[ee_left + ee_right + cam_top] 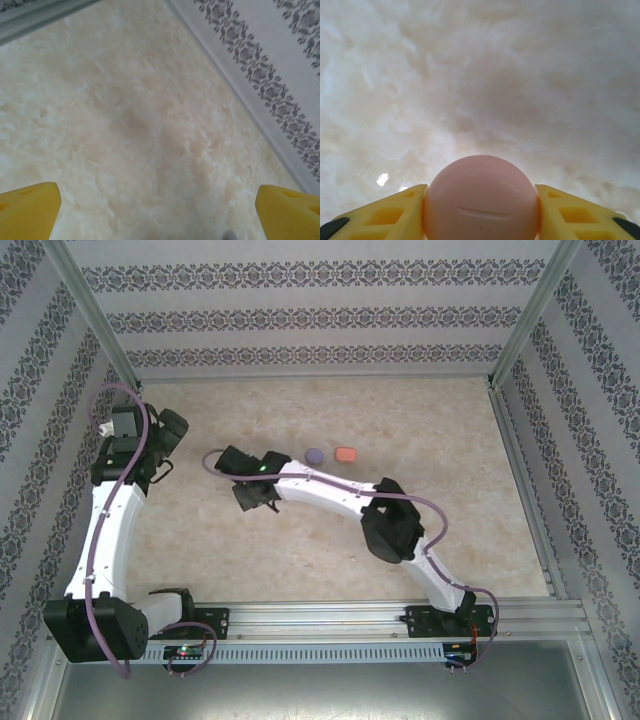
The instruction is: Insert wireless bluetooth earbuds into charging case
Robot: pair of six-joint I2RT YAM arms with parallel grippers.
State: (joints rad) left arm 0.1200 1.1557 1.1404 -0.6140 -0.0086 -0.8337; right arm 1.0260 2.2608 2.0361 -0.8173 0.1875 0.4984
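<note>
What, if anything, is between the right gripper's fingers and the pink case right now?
Nothing visible. In the right wrist view the right gripper has its yellow fingers flush against both sides of the pink case, with no gap or object between them. Ahead of it lies bare table.

Three small cases, two round and the orange one a rounded rectangle: purple case point(315, 454), orange case point(346, 454), pink case point(481, 197). Two arms: left arm point(105, 535), right arm point(322, 490).

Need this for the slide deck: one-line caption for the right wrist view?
Round pink case sits between the yellow fingers of the right gripper, touched on both sides, pale marbled table beyond.
</note>
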